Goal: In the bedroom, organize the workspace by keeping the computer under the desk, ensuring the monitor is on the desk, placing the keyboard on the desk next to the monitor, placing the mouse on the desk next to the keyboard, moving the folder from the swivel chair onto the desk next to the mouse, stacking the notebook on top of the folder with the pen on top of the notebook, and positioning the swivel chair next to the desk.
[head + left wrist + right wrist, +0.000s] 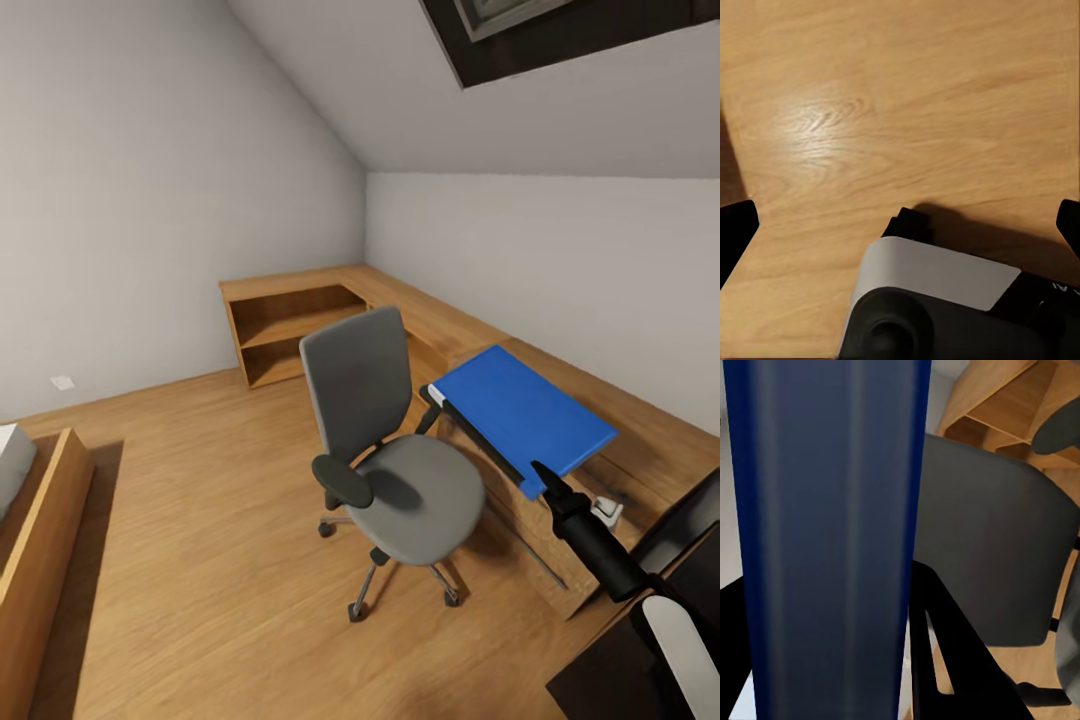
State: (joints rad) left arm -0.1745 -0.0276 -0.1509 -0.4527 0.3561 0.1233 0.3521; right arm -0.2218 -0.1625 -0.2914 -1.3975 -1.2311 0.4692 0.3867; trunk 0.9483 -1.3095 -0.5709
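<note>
The bright blue folder (525,410) hangs tilted in the air to the right of the swivel chair (390,450), over a low wooden bench. My right gripper (545,478) is shut on its near edge. In the right wrist view the folder (832,510) runs between the black fingers (945,645), with the chair's grey back (997,555) behind it. The chair's grey seat is bare and it stands on the plank floor. My left gripper (904,223) is open, its fingertips wide apart above bare wood floor. A glossy black surface (620,680), possibly the desk, shows at the lower right corner.
A low wooden shelf unit (290,335) runs along the far wall and turns into the bench (640,420) on the right. A small white piece sits at my right gripper. A wooden bed frame (40,540) stands at the left. Open floor lies between.
</note>
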